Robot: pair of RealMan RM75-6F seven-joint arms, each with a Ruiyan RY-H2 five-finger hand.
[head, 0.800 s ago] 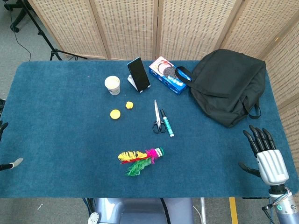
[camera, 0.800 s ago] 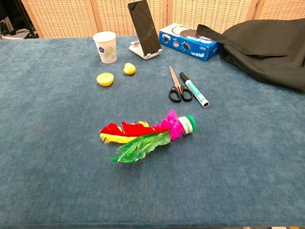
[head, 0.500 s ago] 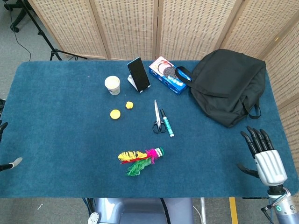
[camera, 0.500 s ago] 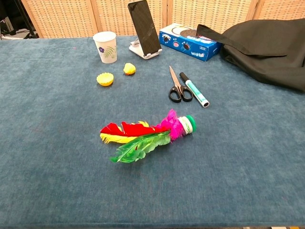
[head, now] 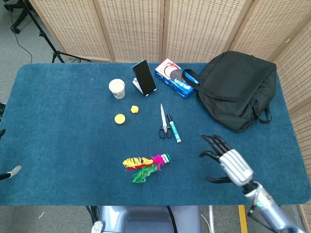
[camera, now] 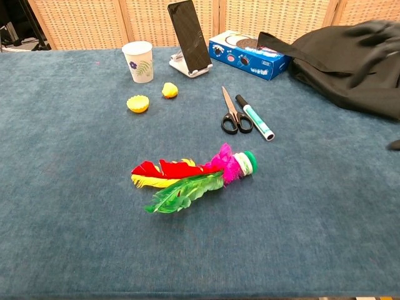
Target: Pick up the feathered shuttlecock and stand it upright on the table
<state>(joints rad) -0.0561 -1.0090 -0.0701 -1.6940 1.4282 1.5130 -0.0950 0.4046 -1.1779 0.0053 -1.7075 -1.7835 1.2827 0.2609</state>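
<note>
The feathered shuttlecock (head: 146,166) lies on its side on the blue table (head: 63,131). Its red, yellow and green feathers point left and its green and white base points right. The chest view shows the shuttlecock (camera: 194,178) lying untouched. My right hand (head: 224,158) hovers over the table to the right of the shuttlecock, fingers spread and empty, well apart from it. In the chest view the right hand (camera: 375,30) is only a dark blur at the right edge. Only a small tip of my left hand (head: 10,172) shows at the table's left edge.
Scissors (head: 164,124) and a green marker (head: 174,127) lie behind the shuttlecock. Further back stand a paper cup (head: 117,89), a phone on a stand (head: 144,77), a blue box (head: 173,78) and a black bag (head: 238,90). Two yellow bits (head: 120,118) lie near the cup.
My right hand has swung from the table's right edge leftward over the table, toward the shuttlecock. The shuttlecock has not moved.
</note>
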